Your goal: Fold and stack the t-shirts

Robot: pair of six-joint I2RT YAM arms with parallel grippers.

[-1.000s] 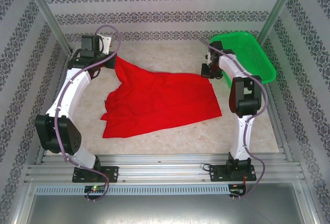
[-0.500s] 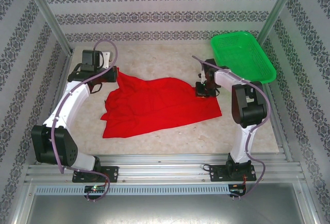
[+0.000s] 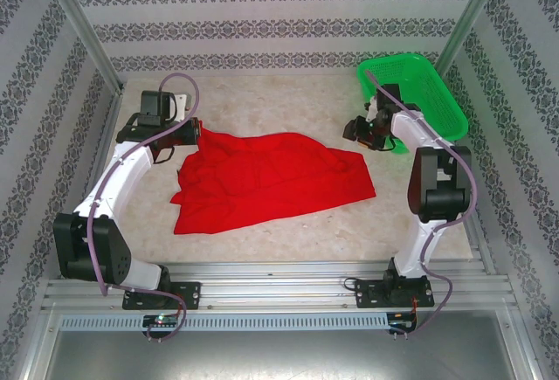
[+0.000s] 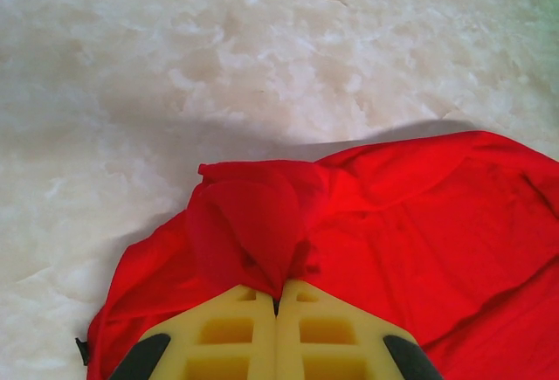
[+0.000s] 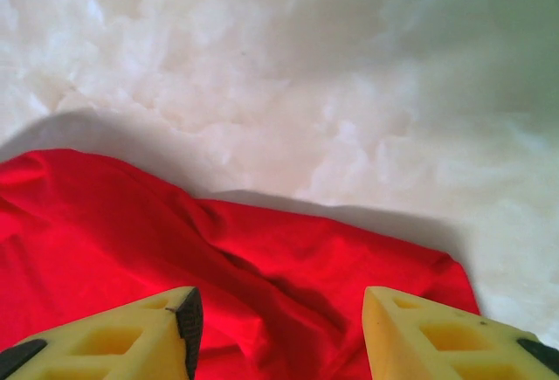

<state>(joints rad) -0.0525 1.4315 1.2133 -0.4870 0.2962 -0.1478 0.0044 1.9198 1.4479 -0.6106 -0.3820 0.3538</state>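
The red t-shirt (image 3: 271, 179) lies rumpled and spread out in the middle of the pale marbled desk (image 3: 262, 100), plain side up; its far left corner is drawn up to the left gripper (image 3: 194, 131), whose yellow fingers press together on a bunched fold of the cloth (image 4: 253, 231); the right gripper (image 3: 360, 130) hangs just over the shirt's far right corner, its fingers (image 5: 131, 332) standing apart with nothing between them and red cloth below; a green mesh basket (image 3: 437, 92) sits at the far right of the desk, apart from the shirt.
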